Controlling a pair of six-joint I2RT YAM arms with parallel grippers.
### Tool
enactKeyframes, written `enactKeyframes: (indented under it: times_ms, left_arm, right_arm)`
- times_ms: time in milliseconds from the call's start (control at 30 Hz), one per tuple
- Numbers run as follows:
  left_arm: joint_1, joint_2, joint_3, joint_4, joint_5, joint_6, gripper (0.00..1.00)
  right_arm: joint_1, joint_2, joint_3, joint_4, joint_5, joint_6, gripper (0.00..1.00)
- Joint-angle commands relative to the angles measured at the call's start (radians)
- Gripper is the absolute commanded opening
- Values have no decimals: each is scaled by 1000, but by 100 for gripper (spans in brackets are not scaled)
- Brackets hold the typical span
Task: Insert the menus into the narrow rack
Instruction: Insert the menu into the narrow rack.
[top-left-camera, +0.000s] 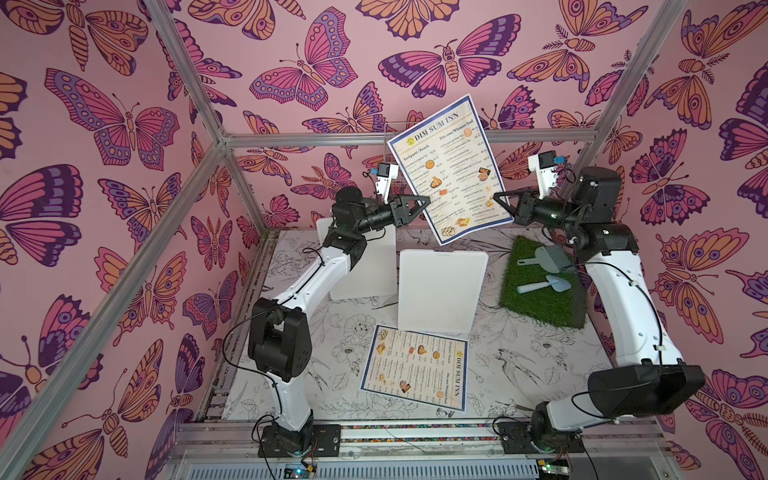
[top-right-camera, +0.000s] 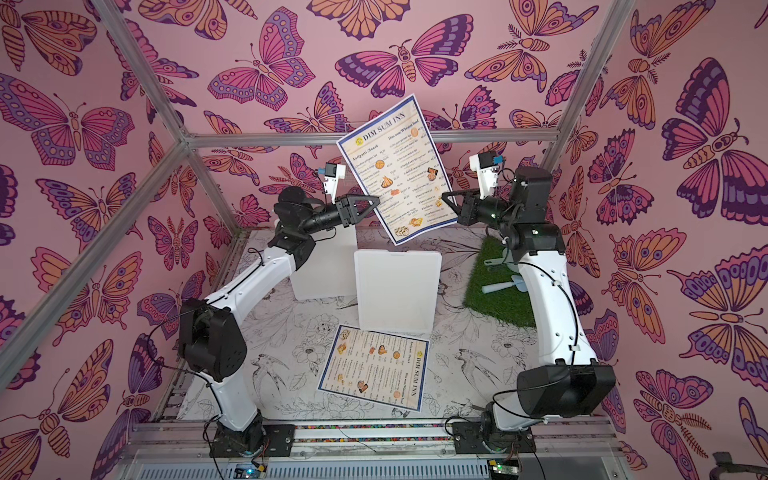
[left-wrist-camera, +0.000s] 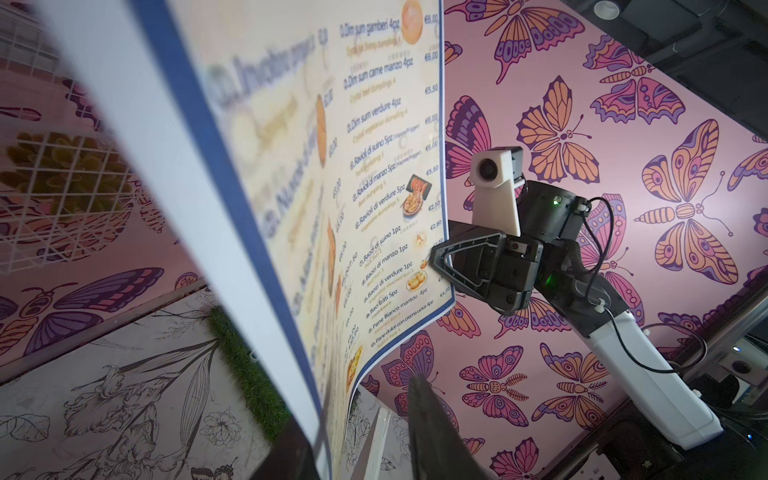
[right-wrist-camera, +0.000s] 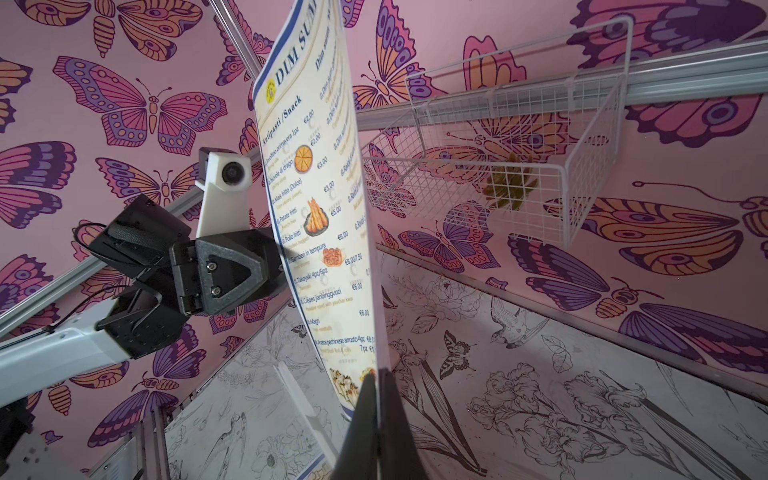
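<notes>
Right gripper (top-left-camera: 500, 200) is noted clamped on the right edge of the raised menu (top-left-camera: 453, 166), jaws pressed flat against the sheet. Left gripper (top-left-camera: 426, 202) is set at the opposite, left edge. In the left wrist view its fingers (left-wrist-camera: 436, 436) are seen parted, with the sheet's edge between them and a gap left on one side. The raised menu is held in the air over the far middle of the table (top-left-camera: 519, 374), tilted, heading uppermost, printed face turned toward the near side, slightly bowed. Two white panels (top-left-camera: 442, 291) are stood upright on the table below it. White wire basket (right-wrist-camera: 498, 174) is hung from the rail on the far wall, behind the sheet. Second menu (top-left-camera: 415, 368) is laid flat, face up, on the near middle of the table, just near of the nearer panel and apart from both grippers. Grass mat (top-left-camera: 540, 309) is laid at the right.
</notes>
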Motion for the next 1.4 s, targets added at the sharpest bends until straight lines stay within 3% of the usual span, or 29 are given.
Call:
enactKeyframes:
  times_ms: [0,1367]
  left_arm:
    - [-3,5,24,-5,16,23,34]
    - [-6,-76,-77,9,8,27,31]
  right_arm:
    - [-6,-3,6,25,-20,-22,0]
    - [-7,26,26,-81,11,-62,0]
